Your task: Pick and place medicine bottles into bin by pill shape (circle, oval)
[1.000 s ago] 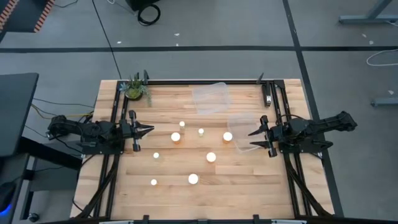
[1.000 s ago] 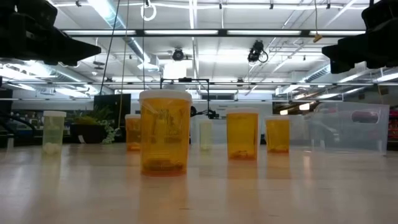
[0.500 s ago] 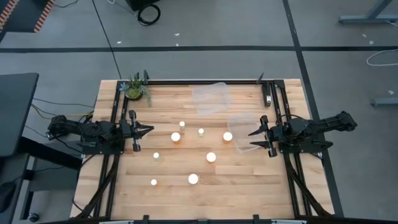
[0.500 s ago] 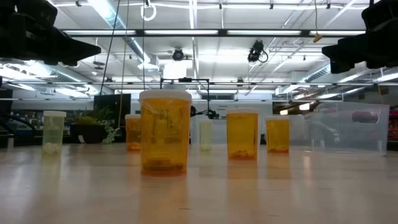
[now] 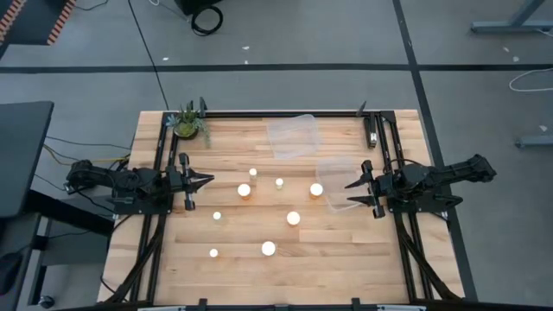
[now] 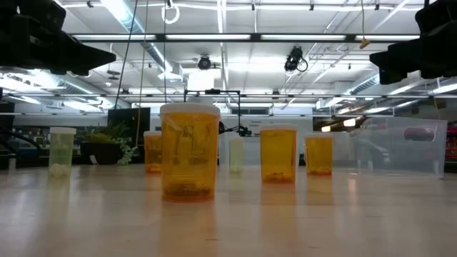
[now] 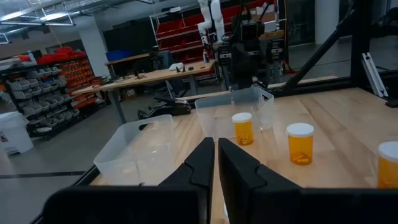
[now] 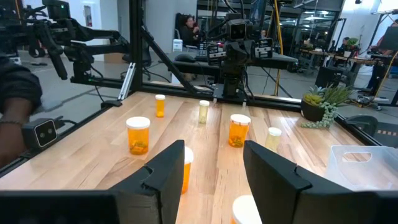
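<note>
Several amber medicine bottles with white caps stand upright on their bases on the wooden table [image 5: 346,250]. From above they show as white dots, among them one [image 5: 244,190], one [image 5: 316,190] and one [image 5: 269,249]. In the low view the nearest bottle [image 6: 189,152] is large. My left gripper [image 5: 210,180] hovers shut and empty at the table's left, pointing at the bottles; it also shows in its wrist view [image 7: 216,149]. My right gripper [image 5: 348,195] hovers open and empty at the table's right, above the near clear bin [image 5: 333,173]; it also shows in its wrist view [image 8: 211,158].
A second clear bin [image 5: 294,136] sits at the table's far middle. A small potted plant [image 5: 187,123] stands at the far left corner. Black frame rails [image 5: 161,155] run along the left and right sides. A person's arm [image 8: 15,93] shows beyond the table.
</note>
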`<state>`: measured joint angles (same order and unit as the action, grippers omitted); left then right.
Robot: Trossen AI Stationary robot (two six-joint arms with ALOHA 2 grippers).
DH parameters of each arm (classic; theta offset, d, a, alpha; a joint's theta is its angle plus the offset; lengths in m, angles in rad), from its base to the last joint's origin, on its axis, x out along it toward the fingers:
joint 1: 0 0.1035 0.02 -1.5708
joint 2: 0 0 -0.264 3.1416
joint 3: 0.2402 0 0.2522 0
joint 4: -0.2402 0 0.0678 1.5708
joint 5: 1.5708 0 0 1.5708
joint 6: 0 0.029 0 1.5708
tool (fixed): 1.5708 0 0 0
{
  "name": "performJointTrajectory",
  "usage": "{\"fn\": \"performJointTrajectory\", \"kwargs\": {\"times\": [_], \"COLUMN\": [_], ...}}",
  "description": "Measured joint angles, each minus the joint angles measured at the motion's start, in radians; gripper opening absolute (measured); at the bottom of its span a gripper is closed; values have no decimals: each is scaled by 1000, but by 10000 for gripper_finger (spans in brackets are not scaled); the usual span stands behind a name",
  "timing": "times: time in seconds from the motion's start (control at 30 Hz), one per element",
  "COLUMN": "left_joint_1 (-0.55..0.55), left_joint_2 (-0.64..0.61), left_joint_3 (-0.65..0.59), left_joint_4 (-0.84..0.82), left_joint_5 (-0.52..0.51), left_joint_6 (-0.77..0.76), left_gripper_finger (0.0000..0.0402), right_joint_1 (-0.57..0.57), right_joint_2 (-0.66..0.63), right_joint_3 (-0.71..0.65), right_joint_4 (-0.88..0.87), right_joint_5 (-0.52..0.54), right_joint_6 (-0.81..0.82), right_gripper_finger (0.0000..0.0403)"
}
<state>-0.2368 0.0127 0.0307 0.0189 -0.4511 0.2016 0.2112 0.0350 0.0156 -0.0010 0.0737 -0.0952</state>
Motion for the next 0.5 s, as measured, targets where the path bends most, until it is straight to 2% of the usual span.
{"fn": "performJointTrajectory", "kwargs": {"times": [0.27, 0.37, 0.5], "left_joint_1": [0, 0, 0], "left_joint_2": [0, 0, 0], "left_joint_3": [0, 0, 0], "left_joint_4": [0, 0, 0], "left_joint_5": [0, 0, 0], "left_joint_6": [0, 0, 0], "left_gripper_finger": [36, 39, 41], "right_joint_1": [0, -6, -39], "right_joint_2": [1, 0, 0], "right_joint_3": [-3, -3, -3], "right_joint_4": [32, 118, 185], "right_joint_5": [10, 115, 344], "right_joint_6": [-15, -108, -58], "right_gripper_finger": [172, 172, 172]}}
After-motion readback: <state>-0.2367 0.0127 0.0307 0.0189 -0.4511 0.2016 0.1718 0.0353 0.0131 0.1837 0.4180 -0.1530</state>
